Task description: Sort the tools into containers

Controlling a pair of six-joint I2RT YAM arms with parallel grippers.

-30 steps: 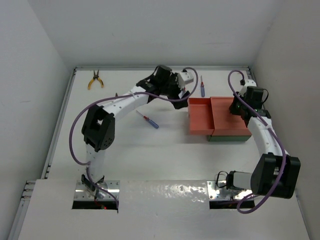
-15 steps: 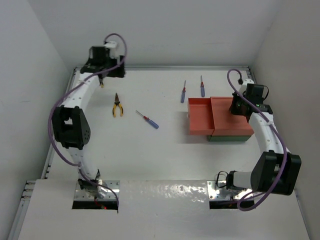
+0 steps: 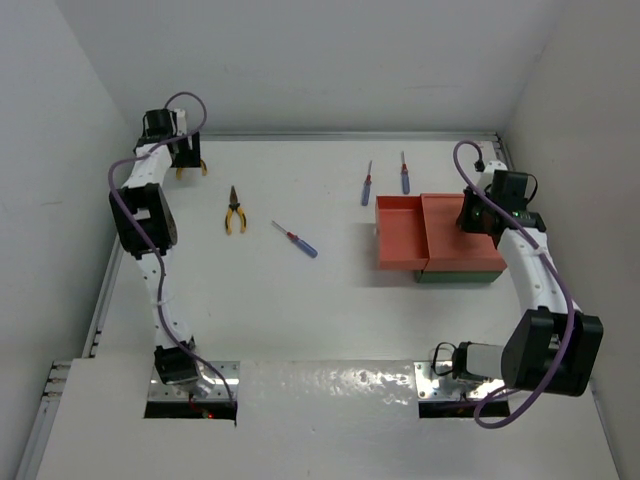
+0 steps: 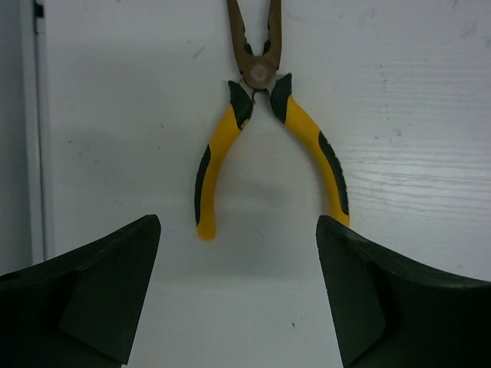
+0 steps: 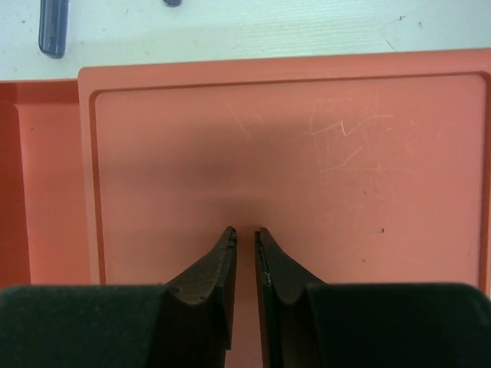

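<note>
My left gripper [image 3: 187,152] is open at the far left corner, just above one pair of yellow-handled pliers [image 3: 201,167]. In the left wrist view these pliers [image 4: 259,73] lie ahead of my spread fingers, with the gripper [image 4: 238,222] empty. A second pair of pliers [image 3: 235,212] lies nearer the middle. Three blue-and-red screwdrivers lie loose: one mid-table [image 3: 297,240] and two at the back [image 3: 367,185] [image 3: 404,172]. My right gripper [image 3: 469,220] is shut and empty over the orange-red tray [image 3: 400,235] [image 5: 307,138]. The dark green tray [image 3: 460,276] shows only as an edge at the orange tray's near side.
White walls enclose the table on the left, back and right, and a metal rail [image 3: 120,250] runs along the left edge. A screwdriver's blue handle end [image 5: 52,27] lies just beyond the orange tray's rim.
My left arm has swung from beside the orange tray, across the back, to the far left corner above the pliers. The right arm has barely moved.
</note>
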